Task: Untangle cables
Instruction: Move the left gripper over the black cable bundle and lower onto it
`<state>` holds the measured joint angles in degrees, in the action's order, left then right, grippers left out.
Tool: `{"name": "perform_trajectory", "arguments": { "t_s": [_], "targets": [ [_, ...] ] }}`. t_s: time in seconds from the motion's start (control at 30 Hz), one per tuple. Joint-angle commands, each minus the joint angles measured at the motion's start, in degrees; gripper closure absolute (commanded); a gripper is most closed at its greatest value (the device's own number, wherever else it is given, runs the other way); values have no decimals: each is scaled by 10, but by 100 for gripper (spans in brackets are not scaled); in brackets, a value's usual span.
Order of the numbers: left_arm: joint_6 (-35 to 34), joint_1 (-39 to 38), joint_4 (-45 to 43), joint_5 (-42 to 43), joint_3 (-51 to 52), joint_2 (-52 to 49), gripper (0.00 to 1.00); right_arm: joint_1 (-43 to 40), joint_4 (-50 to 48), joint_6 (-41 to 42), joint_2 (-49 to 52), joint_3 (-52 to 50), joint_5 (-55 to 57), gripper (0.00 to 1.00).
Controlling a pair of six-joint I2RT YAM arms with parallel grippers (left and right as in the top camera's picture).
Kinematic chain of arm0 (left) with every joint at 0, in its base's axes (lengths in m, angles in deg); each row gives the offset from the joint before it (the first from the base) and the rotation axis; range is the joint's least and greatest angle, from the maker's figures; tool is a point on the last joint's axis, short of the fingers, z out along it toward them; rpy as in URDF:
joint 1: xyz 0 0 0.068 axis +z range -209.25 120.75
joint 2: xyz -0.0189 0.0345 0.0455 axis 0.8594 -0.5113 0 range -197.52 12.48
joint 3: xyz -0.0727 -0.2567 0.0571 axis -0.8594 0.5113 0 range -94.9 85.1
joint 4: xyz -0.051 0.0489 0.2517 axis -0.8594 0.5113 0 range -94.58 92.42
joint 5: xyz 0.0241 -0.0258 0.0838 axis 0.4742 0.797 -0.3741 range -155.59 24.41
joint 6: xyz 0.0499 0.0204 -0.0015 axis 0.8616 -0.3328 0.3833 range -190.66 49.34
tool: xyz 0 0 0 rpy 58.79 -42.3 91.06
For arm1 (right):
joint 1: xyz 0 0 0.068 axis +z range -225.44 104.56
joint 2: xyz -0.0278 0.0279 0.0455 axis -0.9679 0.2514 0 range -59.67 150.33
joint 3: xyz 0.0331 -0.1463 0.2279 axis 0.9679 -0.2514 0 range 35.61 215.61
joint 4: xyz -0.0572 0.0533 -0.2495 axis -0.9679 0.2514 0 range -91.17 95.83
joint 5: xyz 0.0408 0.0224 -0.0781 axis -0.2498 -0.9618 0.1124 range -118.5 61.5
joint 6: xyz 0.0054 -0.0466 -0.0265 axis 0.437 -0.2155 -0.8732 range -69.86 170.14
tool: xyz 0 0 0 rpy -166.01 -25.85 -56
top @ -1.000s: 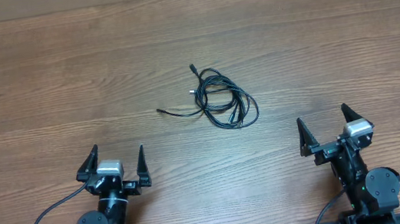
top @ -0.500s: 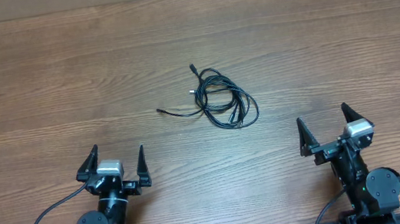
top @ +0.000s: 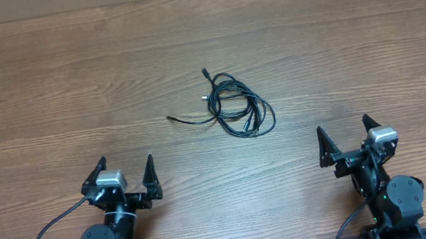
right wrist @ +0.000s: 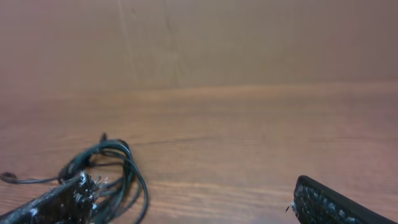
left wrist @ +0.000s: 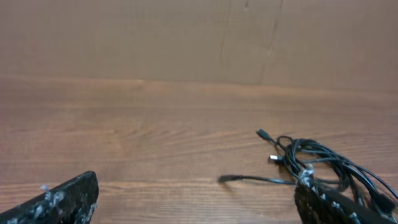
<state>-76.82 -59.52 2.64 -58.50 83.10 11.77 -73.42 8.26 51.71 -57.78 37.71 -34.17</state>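
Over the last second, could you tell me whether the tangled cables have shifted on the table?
No. The cables lie in the same spot against the wood grain of the table, and their loops are unchanged.

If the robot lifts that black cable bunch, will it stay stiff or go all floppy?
Probably floppy: the cables are thin and lie in loose curls, so they would likely droop. They look light for their size. Since the loops cross each other, the whole bunch may well come up together.

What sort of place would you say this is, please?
Probably a robot lab bench: a wood-grain table, a plain brown backdrop, the open left gripper and right gripper, and tangled cables.
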Motion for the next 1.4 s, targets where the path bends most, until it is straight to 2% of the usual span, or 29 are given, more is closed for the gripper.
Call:
{"name": "perform_trajectory", "arguments": {
  "t_s": [0.0, 0.27, 0.57, 0.67, 0.8, 0.83, 0.97, 1.03, 1.13, 1.37],
  "targets": [
    [-16, 3, 27, 4, -33, -4, 0, 4, 14, 6, 25, 49, 16, 0],
    [-13, 3, 60, 0, -99, -92, 0, 4, 46, 6, 136, 122, 16, 0],
    [-13, 3, 101, 2, -226, -278, 0, 4, 105, 6, 289, 233, -15, 0],
    [-13, 3, 145, 3, -294, -349, 0, 4, 134, 6, 345, 275, -19, 0],
    [-14, 3, 256, 2, -417, -453, 0, 4, 212, 6, 442, 353, -22, 0],
    [-14, 3, 315, 2, -466, -485, 0, 4, 254, 6, 482, 391, -22, 0],
    [-14, 3, 434, 2, -550, -530, 0, 4, 329, 6, 558, 476, -21, 0],
    [-14, 3, 453, -7, -563, -537, 1, 4, 348, 6, 584, 507, -21, 0],
    [-14, 3, 455, -9, -563, -543, 0, 4, 365, 6, 610, 539, -25, 0],
    [-20, 3, 436, 5, -563, -558, 0, 4, 359, 6, 614, 544, -65, 0]
  ]
}}
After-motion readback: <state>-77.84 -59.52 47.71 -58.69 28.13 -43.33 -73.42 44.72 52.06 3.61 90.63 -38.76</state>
